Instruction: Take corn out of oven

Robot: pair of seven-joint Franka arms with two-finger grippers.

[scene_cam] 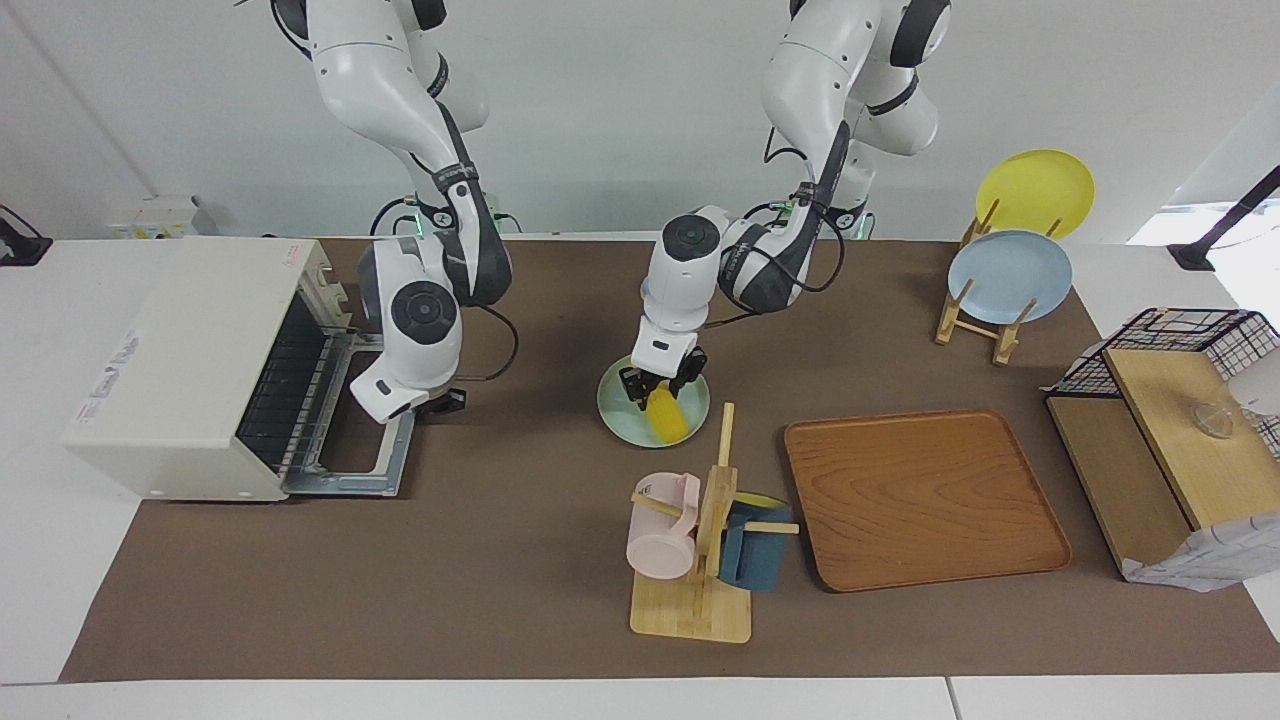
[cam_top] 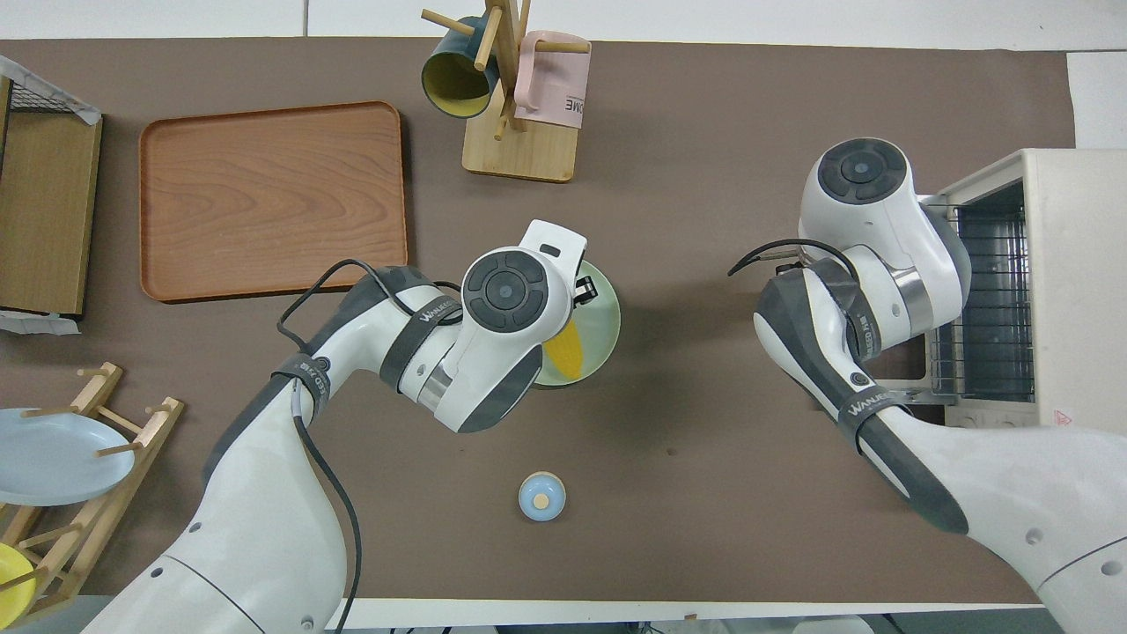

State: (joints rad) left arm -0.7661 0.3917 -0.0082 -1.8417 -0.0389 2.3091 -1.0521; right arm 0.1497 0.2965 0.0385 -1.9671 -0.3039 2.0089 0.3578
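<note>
While lying on plate (scene_cam: 620,412), corn (scene_cam: 668,416).

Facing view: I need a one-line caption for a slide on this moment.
Left gripper at the corn on the pale green plate; right gripper over the open oven door.

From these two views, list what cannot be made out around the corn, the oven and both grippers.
- Left gripper: in the overhead view its own wrist hides it, along with part of the corn and the plate.
- Whether it grips the corn: fingers too small in the facing view.
- Right gripper: at the oven door; the wrist hides the fingers in both views.
- Oven interior: only rack bars show.
</note>
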